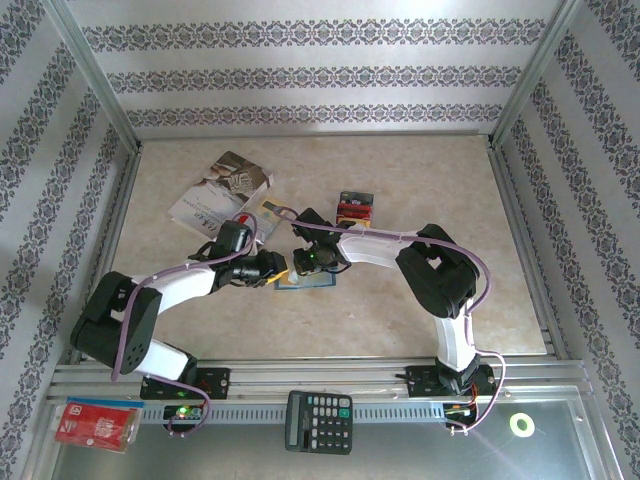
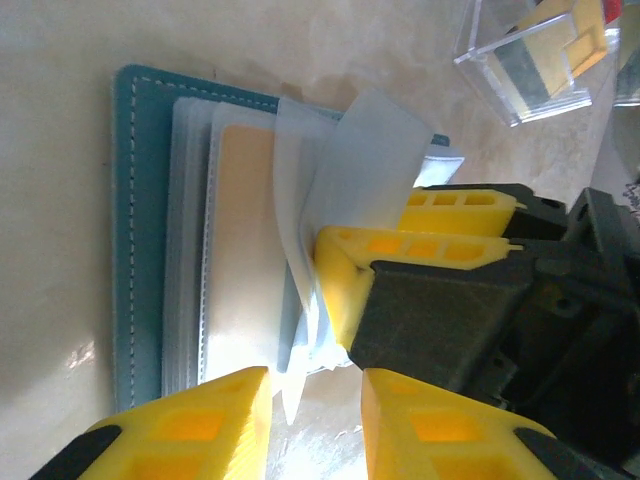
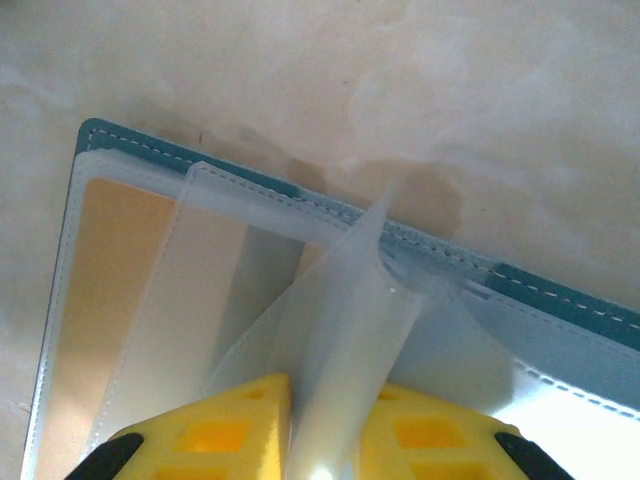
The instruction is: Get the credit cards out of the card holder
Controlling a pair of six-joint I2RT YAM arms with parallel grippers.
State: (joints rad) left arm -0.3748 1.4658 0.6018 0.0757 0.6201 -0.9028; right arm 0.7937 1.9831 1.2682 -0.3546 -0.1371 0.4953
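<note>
Now – right gripper opening around card holder clear sleeve; left gripper narrow, grip unclear – red packet print unreadable.

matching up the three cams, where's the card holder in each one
Top external: card holder mid-table, at the tip of the right gripper.
Left wrist: card holder fills the left half, lying open with its teal edge leftmost.
Right wrist: card holder runs across the middle, teal edge uppermost.
Shared landmark: the right gripper opening around a clear sleeve of it.
</note>
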